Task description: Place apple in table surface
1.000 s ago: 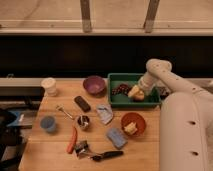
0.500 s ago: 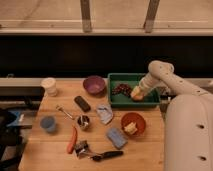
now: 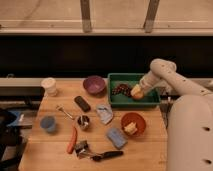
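Observation:
The apple, yellow-orange with a reddish side, lies in the right half of the green tray at the back right of the table surface. My gripper reaches down into the tray from the right, at the end of the white arm, and is shut at the apple. The apple's right side is hidden by the gripper.
A dark grape-like cluster lies in the tray left of the apple. A purple bowl, white cup, orange-red bowl, blue sponge, blue cup and small utensils stand on the wood. My white body fills the right.
The gripper has shut at the apple in the tray. The arm has hardly shifted, and the apple stays where it was.

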Tool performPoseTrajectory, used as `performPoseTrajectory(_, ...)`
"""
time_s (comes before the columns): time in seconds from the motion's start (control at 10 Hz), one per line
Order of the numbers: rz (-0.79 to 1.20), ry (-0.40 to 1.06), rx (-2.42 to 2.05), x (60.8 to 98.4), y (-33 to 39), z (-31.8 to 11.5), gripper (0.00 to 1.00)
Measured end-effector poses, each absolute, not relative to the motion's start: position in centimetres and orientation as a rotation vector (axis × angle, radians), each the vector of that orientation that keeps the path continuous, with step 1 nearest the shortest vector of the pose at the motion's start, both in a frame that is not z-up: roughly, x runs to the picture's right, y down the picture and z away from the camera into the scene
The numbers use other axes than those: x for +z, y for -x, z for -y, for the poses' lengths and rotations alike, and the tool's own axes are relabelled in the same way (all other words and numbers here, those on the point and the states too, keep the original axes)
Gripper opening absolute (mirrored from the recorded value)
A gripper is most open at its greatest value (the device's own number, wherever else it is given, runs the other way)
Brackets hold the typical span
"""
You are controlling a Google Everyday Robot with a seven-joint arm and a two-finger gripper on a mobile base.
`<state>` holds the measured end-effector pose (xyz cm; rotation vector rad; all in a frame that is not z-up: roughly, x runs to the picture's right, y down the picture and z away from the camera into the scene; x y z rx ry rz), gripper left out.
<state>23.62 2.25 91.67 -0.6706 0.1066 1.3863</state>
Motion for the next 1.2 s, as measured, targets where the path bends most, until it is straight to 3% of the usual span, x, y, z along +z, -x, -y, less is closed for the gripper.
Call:
performPoseTrajectory(0.6,-0.133,0.707,1.231,85.7,-21.4,-0.1,0.0)
performPoseTrajectory(1.2,-0.01,0.849,1.028,81.9,-11.8,-0.6,0.0)
